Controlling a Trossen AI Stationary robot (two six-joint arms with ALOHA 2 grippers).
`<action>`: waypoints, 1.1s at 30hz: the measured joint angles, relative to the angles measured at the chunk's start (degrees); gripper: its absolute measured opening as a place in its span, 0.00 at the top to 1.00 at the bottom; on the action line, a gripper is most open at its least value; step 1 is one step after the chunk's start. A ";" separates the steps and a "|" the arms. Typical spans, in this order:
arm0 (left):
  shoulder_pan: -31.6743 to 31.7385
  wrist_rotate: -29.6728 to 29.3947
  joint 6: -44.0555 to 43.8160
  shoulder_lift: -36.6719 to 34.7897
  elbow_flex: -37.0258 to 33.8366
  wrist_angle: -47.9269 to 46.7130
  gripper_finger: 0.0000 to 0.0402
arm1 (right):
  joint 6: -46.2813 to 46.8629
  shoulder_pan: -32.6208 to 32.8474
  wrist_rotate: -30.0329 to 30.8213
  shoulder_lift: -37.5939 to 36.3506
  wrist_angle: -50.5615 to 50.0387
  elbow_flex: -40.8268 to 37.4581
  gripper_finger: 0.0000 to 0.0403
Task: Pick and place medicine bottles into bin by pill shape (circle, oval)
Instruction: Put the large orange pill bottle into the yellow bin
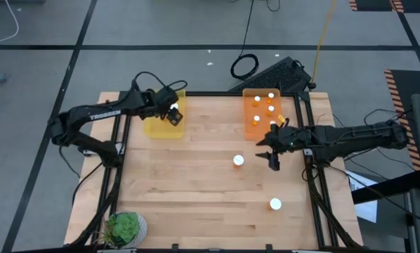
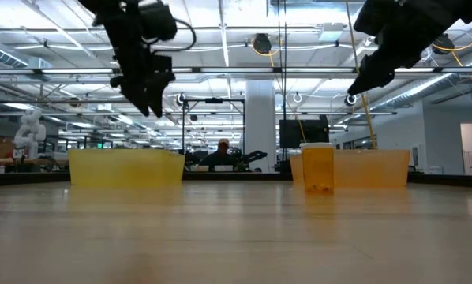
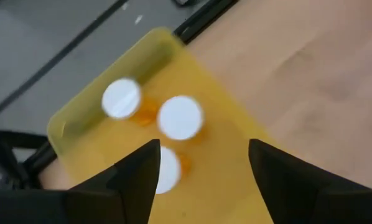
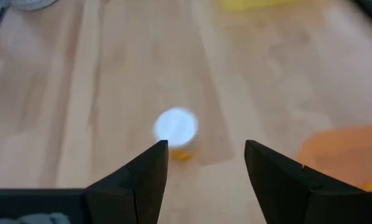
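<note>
Bottle on bare wood, just ahead of the right gripper.

A white-capped medicine bottle (image 1: 238, 160) stands upright on the table (image 1: 196, 190), just beside the right gripper (image 1: 270, 156), whose fingers are spread and empty. Another bottle (image 1: 274, 204) stands nearer the table's edge. The left gripper (image 3: 201, 168), also spread, hangs over the yellow bin (image 1: 164, 125) holding three bottles; the orange bin (image 1: 256, 116) holds more.

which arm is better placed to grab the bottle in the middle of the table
Right. The right gripper hangs open just beside that bottle, which shows ahead of its fingers in the right wrist view. The left gripper is open over the yellow bin, far off.
</note>
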 joint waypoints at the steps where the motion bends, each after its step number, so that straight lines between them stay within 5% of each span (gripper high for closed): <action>1: -0.95 0.00 0.37 -0.91 0.00 0.05 0.39 | 0.96 1.27 0.01 0.00 -0.79 0.00 0.48; 9: -10.37 0.02 0.46 -6.48 0.00 0.99 0.39 | 7.68 10.41 4.77 -0.02 -2.32 -3.45 0.48; 19: -18.71 0.26 5.50 -6.81 0.00 11.07 0.39 | 12.57 13.29 7.68 0.00 16.19 -18.91 0.48; 33: -20.35 5.09 11.51 -6.76 -0.01 23.61 0.39 | 9.43 12.77 9.72 3.56 47.03 -33.38 0.48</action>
